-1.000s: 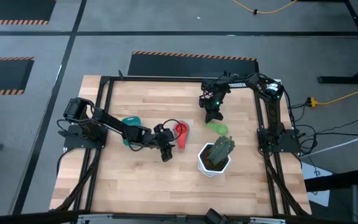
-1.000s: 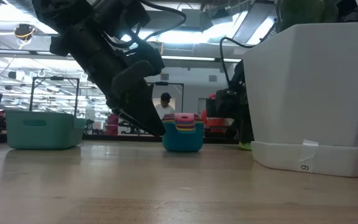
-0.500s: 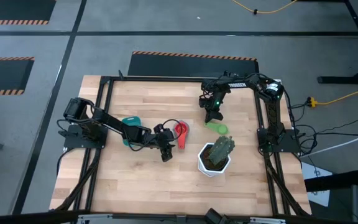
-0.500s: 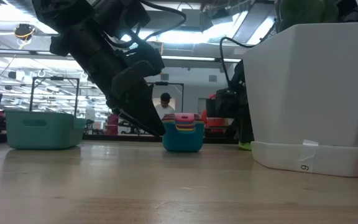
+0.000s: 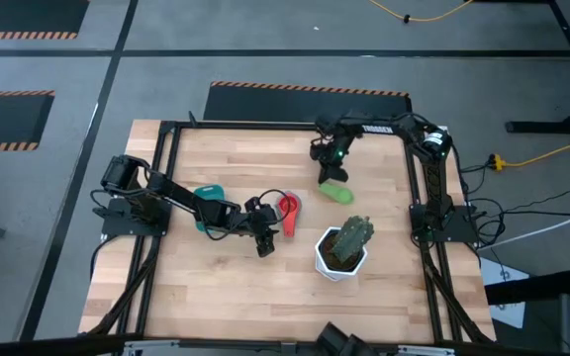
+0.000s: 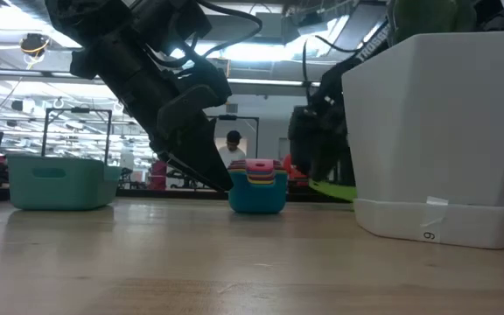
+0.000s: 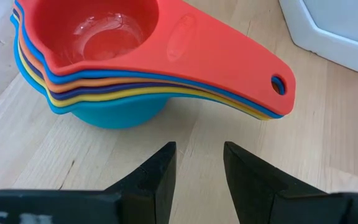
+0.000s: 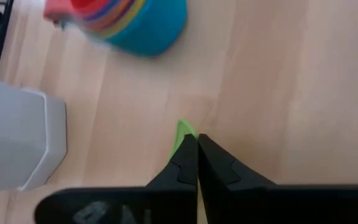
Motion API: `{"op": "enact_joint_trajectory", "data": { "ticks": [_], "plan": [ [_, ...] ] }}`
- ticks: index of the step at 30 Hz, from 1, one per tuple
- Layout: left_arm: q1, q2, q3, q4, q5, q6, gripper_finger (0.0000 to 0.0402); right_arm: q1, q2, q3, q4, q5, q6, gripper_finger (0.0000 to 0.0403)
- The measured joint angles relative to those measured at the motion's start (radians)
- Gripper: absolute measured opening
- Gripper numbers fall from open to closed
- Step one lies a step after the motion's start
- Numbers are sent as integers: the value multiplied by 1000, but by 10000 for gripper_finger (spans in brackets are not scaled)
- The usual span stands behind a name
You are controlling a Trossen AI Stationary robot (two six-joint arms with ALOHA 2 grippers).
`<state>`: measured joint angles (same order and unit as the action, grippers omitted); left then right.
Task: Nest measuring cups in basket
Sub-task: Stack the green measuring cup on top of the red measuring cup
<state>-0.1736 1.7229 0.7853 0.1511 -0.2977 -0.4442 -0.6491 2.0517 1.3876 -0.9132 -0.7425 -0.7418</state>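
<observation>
Right wrist view: jaws of the right gripper (image 8: 197,149) are seen pinched shut on the handle of the green cup (image 5: 336,192), which looks lifted clear of the table (image 5: 216,158) near the white planter (image 5: 331,263). The left gripper (image 7: 196,163) is parked low with jaws part open and empty, just short of the nested stack (image 7: 110,68), red cup (image 5: 288,210) on top. The teal basket (image 6: 59,182) sits apart, by the left arm.

Step judged in hand: green cup being carried to the stack. Next move calls for bowl-over-bowl alignment above the red cup, handle matched, then release. After that, the stack still has to be placed in the basket.
</observation>
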Motion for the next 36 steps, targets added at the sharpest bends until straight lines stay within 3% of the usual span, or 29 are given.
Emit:
{"op": "enact_joint_trajectory", "data": {
  "ticks": [22,36],
  "plan": [
    [0,0,0,0,8,1,128,31,-1,569,-220,138,1,0],
    [-17,-119,0,-10,375,-18,128,155,-2,753,-220,148,3,0]
  ]
}}
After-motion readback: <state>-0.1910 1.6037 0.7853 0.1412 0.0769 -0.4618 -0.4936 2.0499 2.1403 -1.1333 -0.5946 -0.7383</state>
